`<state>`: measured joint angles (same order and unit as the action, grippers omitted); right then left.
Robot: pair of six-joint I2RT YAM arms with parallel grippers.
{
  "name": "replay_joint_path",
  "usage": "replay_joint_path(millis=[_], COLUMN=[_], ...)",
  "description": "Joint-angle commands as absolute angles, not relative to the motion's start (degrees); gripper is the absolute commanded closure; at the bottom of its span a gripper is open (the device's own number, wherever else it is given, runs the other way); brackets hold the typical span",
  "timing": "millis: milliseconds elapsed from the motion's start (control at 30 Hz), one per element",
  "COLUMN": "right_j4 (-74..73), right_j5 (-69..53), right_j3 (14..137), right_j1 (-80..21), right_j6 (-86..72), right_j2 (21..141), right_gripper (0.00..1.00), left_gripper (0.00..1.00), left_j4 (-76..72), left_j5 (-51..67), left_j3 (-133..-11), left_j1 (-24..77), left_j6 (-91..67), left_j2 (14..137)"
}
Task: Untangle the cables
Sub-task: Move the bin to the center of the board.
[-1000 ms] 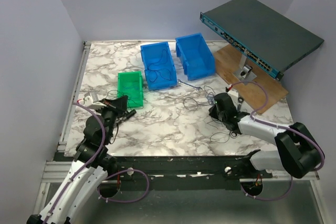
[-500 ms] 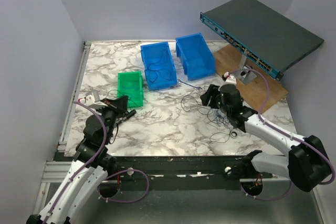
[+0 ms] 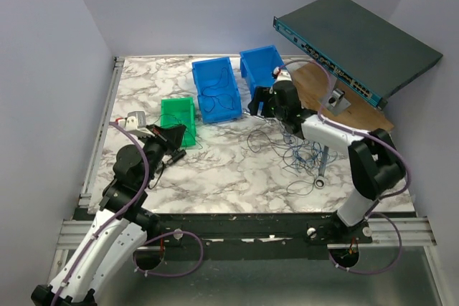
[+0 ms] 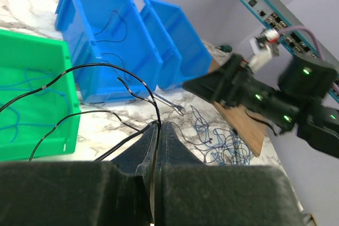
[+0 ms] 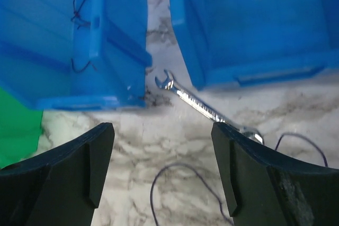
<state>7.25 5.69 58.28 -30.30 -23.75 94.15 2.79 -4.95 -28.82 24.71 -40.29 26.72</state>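
Note:
A tangle of thin blue and dark cables [image 3: 301,150] lies on the marble table right of centre, also seen in the left wrist view as a blue snarl [image 4: 222,146]. My left gripper [image 3: 169,138] is shut on a black cable [image 4: 106,68], pinched at the fingertips [image 4: 158,125], that loops over the green bin [image 4: 32,48]. My right gripper [image 3: 259,102] stands open and empty just in front of the two blue bins. Between its fingers [image 5: 161,130] I see bare marble, with a dark wire loop [image 5: 175,169] lying below.
A silver wrench [image 5: 206,109] lies at the foot of the blue bins [image 3: 221,112], [image 3: 259,51]. Thin wires lie in the left blue bin and the green bin [image 3: 177,100]. A network switch [image 3: 358,41] overhangs a wooden board [image 3: 358,123] at the back right.
My right gripper opened and swung from the right-centre of the table up and left to the blue bins. The left gripper stayed shut on its black cable, shifting only slightly.

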Motion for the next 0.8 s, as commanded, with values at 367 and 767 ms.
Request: replay_joint_path(millis=[367, 767], right_j4=[3.1, 6.7], right_j5=[16.9, 6.0], right_j3=[88.0, 85.2], right_j1=[-29.1, -34.7], right_j6=[-19.2, -26.4], right_j2=[120.7, 120.8], right_gripper=[0.3, 0.78], left_gripper=[1.0, 1.0], left_j4=[4.3, 4.0], left_j5=[0.8, 1.3], left_j3=[-31.5, -31.0], left_j1=[24.4, 24.4], left_j6=[-37.4, -37.9], left_j2=[26.7, 27.1])
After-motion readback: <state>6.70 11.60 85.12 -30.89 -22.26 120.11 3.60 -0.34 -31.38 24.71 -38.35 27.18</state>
